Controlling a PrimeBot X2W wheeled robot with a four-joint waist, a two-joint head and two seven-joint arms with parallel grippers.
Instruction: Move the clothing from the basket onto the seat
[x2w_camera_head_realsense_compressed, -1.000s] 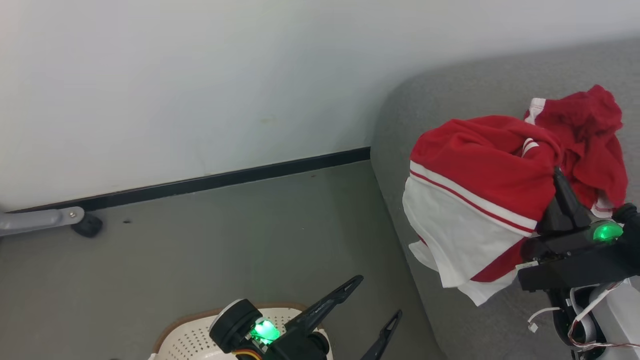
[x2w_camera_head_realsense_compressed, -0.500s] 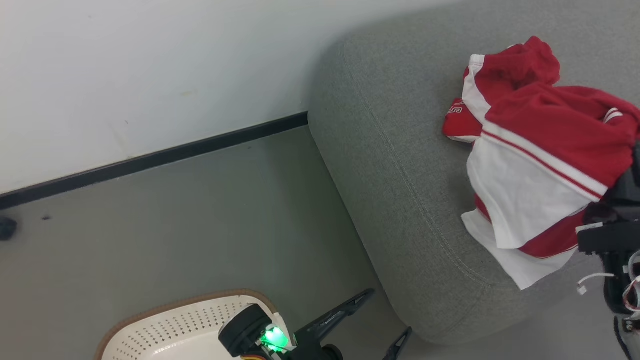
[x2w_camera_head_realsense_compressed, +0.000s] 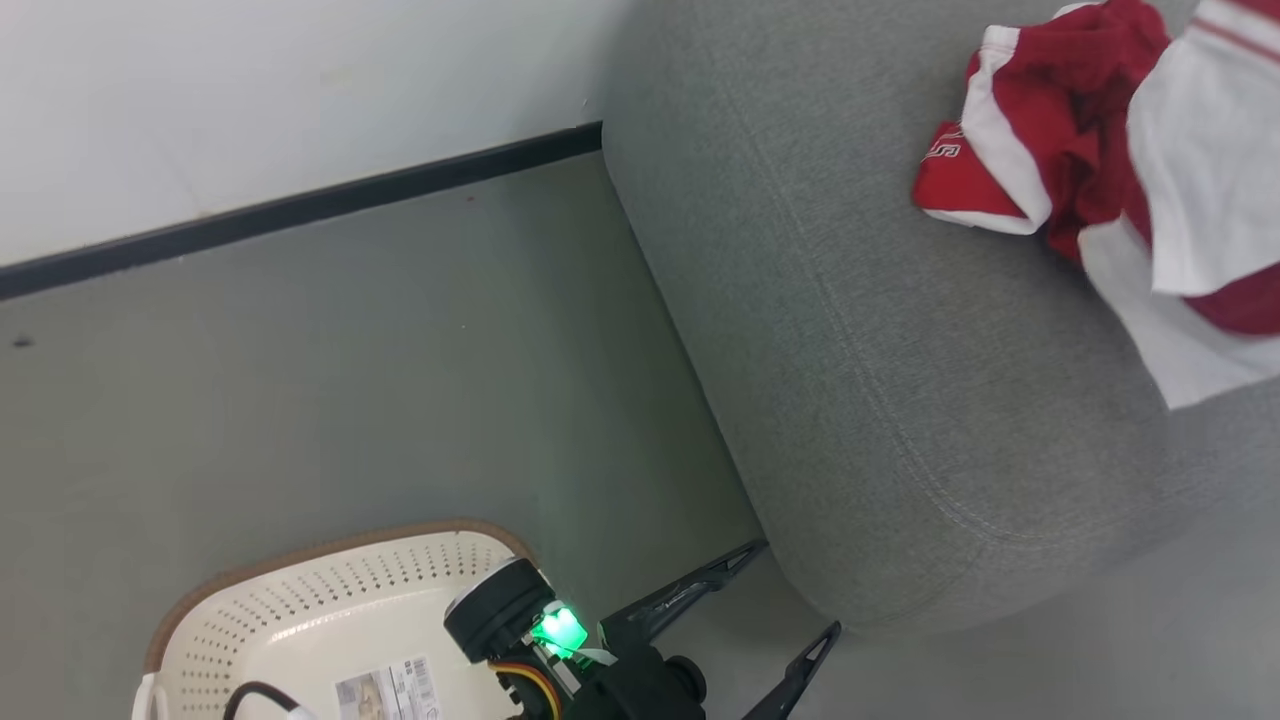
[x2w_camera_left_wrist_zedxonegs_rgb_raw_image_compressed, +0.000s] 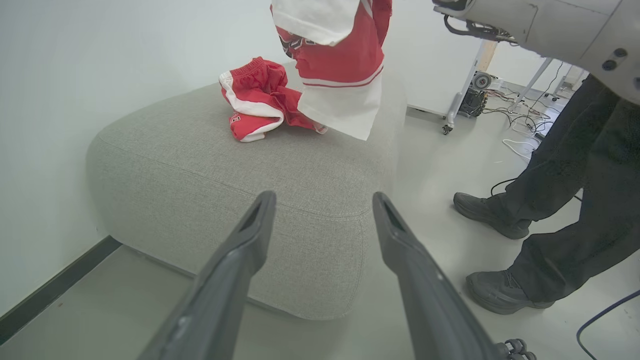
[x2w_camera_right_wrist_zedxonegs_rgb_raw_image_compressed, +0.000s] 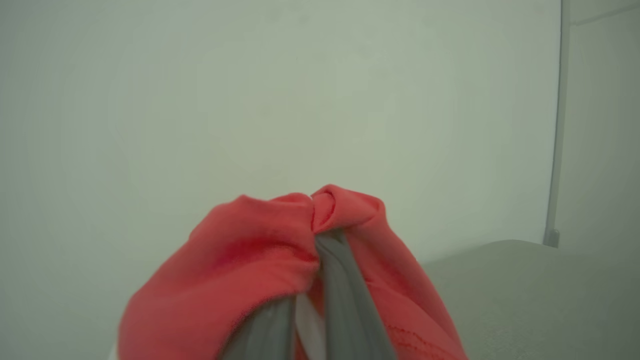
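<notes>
1. Head view: the left end effector (x2w_camera_head_realsense_compressed: 785, 600), with two long dark fingers, sits at the lower edge. Its fingers are spread wide with nothing between them, over the grey floor (x2w_camera_head_realsense_compressed: 350, 380) just beside the near rounded corner of the large grey woven-fabric seat (x2w_camera_head_realsense_compressed: 900, 350).
2. The cream perforated plastic basket (x2w_camera_head_realsense_compressed: 300, 585) with a brown rim stands on the floor at that end effector's left. The green-lit wrist overlaps the basket's right side, and a printed label (x2w_camera_head_realsense_compressed: 385, 688) lies on the basket's bottom.
3. A crumpled red garment (x2w_camera_head_realsense_compressed: 985, 165) with white trim lies on top of the seat towards its far side, well apart from the left end effector.
4. Just to the right of it, a hanging red-and-white garment (x2w_camera_head_realsense_compressed: 1200, 190) drapes down over the seat. I cannot tell whether its white lower hem touches the fabric.
5. Right wrist view: the right end effector (x2w_camera_right_wrist_zedxonegs_rgb_raw_image_compressed: 325, 235) is clenched on the hanging red-and-white garment (x2w_camera_right_wrist_zedxonegs_rgb_raw_image_compressed: 250, 270), whose red cloth bunches over both fingertips. A grey edge of the seat (x2w_camera_right_wrist_zedxonegs_rgb_raw_image_compressed: 525, 290) shows at the lower right, against a pale wall (x2w_camera_right_wrist_zedxonegs_rgb_raw_image_compressed: 300, 100).
6. Left wrist view: the released fingers point at the seat's near corner. The crumpled red garment (x2w_camera_left_wrist_zedxonegs_rgb_raw_image_compressed: 255, 102) lies on the far part of the top, and the other garment (x2w_camera_left_wrist_zedxonegs_rgb_raw_image_compressed: 340, 65) hangs above it. A person's dark trouser legs and dark shoes (x2w_camera_left_wrist_zedxonegs_rgb_raw_image_compressed: 492, 215) stand on the floor to the right of the seat.
</notes>
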